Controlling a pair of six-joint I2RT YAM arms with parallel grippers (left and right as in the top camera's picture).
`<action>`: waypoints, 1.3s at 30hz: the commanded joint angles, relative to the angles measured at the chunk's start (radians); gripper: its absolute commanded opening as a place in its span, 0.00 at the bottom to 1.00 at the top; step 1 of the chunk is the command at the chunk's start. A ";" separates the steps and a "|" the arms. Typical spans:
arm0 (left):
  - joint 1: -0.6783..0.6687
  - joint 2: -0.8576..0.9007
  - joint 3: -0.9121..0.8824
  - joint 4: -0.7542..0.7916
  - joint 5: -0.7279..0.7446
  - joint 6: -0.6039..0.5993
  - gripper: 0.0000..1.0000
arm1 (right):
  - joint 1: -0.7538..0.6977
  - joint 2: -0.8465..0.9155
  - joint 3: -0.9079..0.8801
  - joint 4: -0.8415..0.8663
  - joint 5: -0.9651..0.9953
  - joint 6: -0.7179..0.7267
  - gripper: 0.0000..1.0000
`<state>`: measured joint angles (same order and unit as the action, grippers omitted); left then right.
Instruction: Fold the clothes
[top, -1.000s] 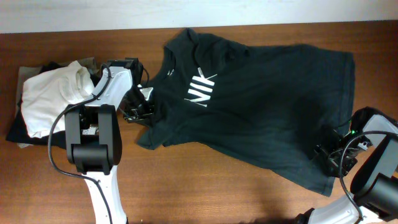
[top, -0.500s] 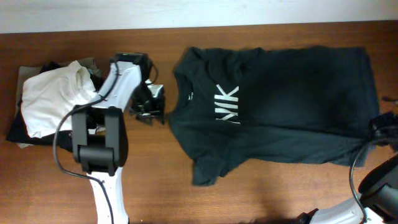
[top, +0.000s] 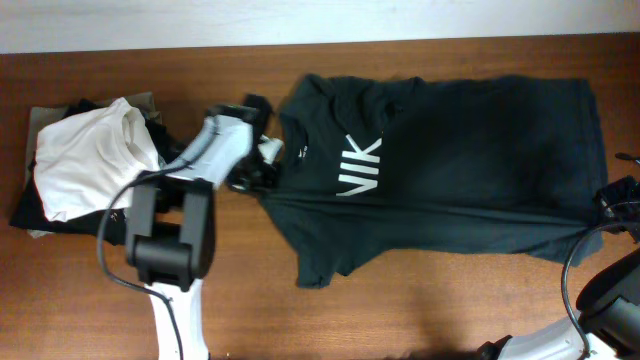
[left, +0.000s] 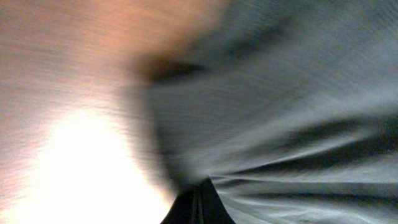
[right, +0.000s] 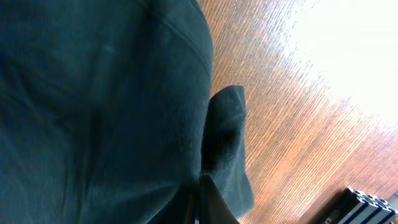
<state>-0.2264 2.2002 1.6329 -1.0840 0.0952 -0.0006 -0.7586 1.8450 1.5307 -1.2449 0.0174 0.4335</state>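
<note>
The clothes are a dark charcoal T-shirt (top: 470, 170) with white block letters, lying spread across the wooden table (top: 420, 310), collar to the left and hem to the right. At its left shoulder edge my left gripper (top: 264, 175) is shut on the fabric. In the blurred left wrist view, tight creases in the T-shirt (left: 292, 118) run out from the closed left gripper (left: 198, 208). My right gripper (top: 608, 212) is shut on the lower hem corner at the far right. The right wrist view shows the T-shirt (right: 99, 106) bunched at the closed right gripper (right: 199, 202).
A folded white shirt (top: 85, 160) lies on a stack of grey and black garments (top: 25, 212) at the left end, just beside my left arm. The table's back edge meets a white wall (top: 300, 20). Bare wood shows in front of the T-shirt.
The T-shirt has been pulled rightward and stretched out flatter. My right gripper closed on the hem and moved right. My left gripper opened briefly, moved right and closed on the shoulder edge.
</note>
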 joint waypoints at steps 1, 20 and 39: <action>0.127 0.026 0.109 -0.011 -0.008 0.051 0.00 | 0.001 -0.005 0.011 -0.010 -0.037 -0.039 0.38; -0.196 -0.820 -0.164 -0.393 0.053 -0.138 0.51 | 0.039 -0.493 0.022 -0.154 -0.535 -0.261 0.80; -0.262 -0.386 -0.688 0.420 0.499 -0.456 0.14 | 0.039 -0.456 0.022 -0.154 -0.477 -0.261 0.81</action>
<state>-0.4862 1.8004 0.9478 -0.6815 0.5953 -0.4065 -0.7246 1.3869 1.5425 -1.3994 -0.4713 0.1772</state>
